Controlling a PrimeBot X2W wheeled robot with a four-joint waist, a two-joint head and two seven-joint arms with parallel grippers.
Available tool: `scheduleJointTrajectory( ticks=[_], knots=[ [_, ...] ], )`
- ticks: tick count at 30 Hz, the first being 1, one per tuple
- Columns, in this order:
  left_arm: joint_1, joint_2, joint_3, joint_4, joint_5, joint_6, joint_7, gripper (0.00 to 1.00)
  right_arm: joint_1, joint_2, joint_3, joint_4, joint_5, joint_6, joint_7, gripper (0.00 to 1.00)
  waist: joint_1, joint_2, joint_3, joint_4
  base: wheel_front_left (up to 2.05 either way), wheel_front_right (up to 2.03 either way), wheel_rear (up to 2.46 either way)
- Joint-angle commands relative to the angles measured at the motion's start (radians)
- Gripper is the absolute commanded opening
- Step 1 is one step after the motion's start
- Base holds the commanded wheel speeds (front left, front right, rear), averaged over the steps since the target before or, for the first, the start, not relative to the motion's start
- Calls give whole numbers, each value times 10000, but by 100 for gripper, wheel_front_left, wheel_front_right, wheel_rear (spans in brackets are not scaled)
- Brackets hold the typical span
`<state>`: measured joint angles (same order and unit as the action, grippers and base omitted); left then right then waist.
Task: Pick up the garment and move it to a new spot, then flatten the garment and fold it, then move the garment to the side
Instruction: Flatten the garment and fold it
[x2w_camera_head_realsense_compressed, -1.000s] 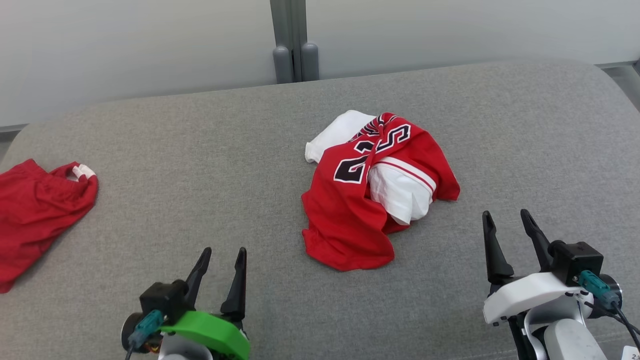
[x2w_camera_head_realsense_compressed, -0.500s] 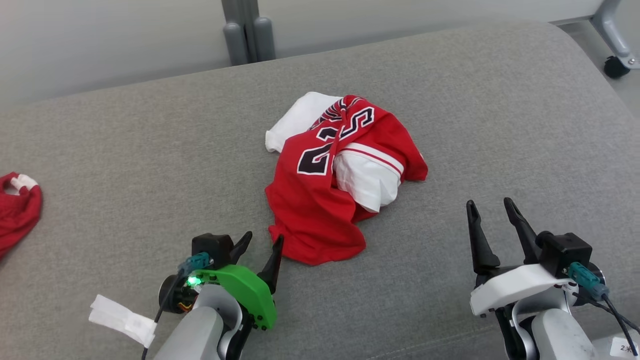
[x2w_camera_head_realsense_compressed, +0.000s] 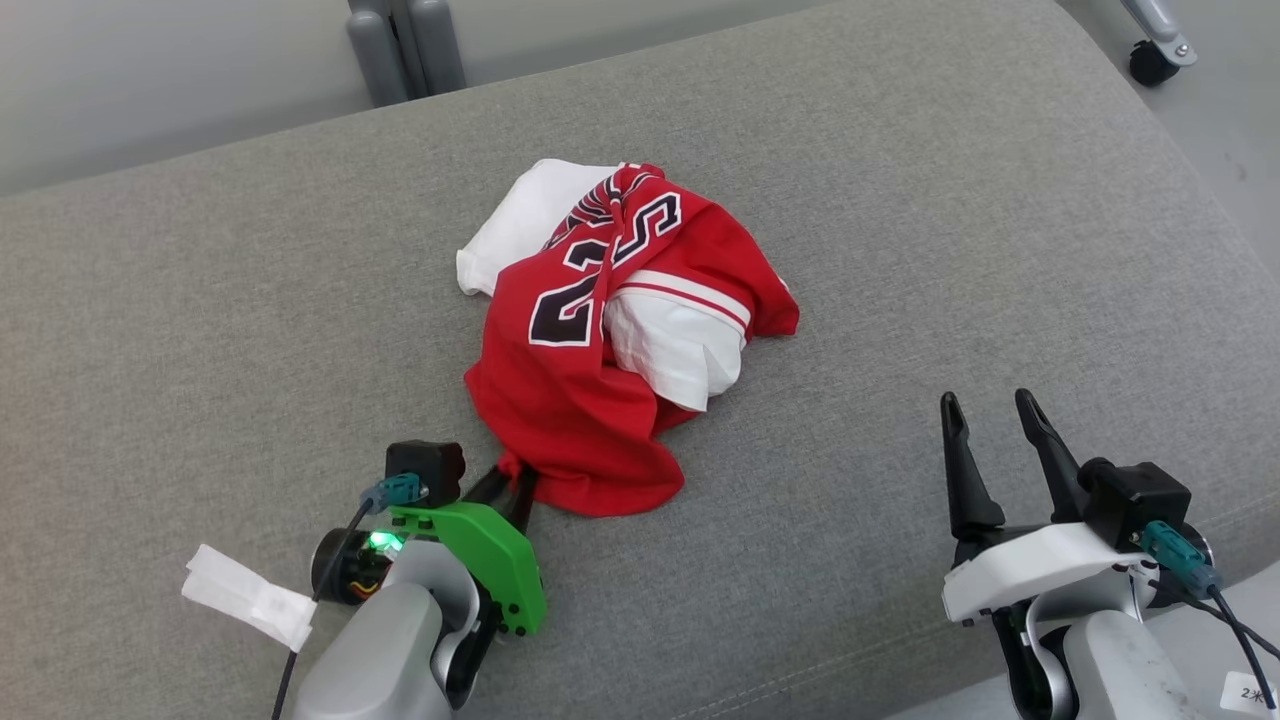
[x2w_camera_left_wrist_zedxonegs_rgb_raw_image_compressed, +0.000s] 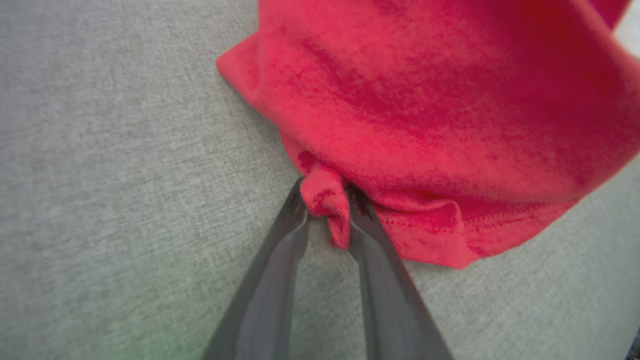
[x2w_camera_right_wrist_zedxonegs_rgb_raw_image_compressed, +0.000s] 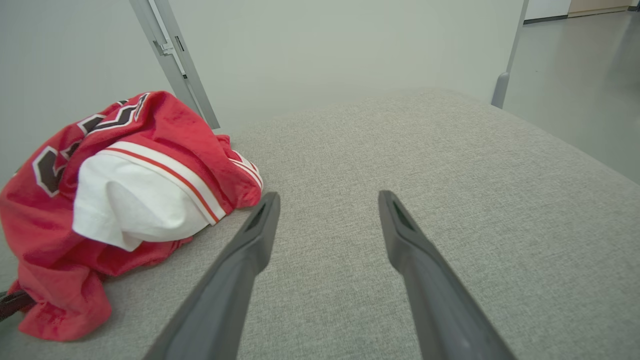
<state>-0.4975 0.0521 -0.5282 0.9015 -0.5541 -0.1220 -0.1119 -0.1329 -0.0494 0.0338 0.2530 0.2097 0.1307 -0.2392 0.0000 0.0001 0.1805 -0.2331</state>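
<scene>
The garment is a crumpled red jersey with black-and-white numbers and white sleeves, heaped in the middle of the grey cushion. My left gripper sits at its near-left hem. In the left wrist view the left gripper is shut on a small bunched fold of the garment's red hem, which lies on the cushion. My right gripper stands open over bare cushion to the right of the pile, nothing between its fingers. The right wrist view has the right gripper open, with the garment to its left.
Two grey posts rise behind the cushion's far edge. A castor wheel stands on the floor at the far right. The cushion's right edge drops to the floor close to my right arm. A white tag hangs from my left arm.
The head camera has swung right, shifting the whole picture left. My left gripper moved right and down to the garment's near hem and closed on a fold. The right gripper stayed open.
</scene>
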Motion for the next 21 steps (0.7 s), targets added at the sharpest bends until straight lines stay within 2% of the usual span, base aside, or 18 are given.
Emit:
scheduleJointTrajectory(
  ticks=[1,7,10,15,21],
  knots=[
    [154,-16,-146,98,-145,-35,-33,0,-109,-17,-16,31,38,1,-63,100,0,-1,-39,37,0,0,0],
    [11,14,434,-589,-981,-10,-1199,0,-121,-20,21,133,-24,1,-96,100,0,-1,-253,280,0,0,0],
    [-159,173,914,-1306,-1030,139,-1476,0,-15,-20,-18,106,-92,1,-78,100,0,-1,-361,450,0,0,0],
    [-482,608,1579,-2643,-816,401,-1529,0,92,-20,-69,31,-145,1,-3,100,0,-1,-446,670,0,0,0],
    [-1162,1222,2127,-3516,-673,772,-1532,0,-43,-20,152,-34,-119,1,74,100,0,-1,-452,597,0,0,0]
  ],
)
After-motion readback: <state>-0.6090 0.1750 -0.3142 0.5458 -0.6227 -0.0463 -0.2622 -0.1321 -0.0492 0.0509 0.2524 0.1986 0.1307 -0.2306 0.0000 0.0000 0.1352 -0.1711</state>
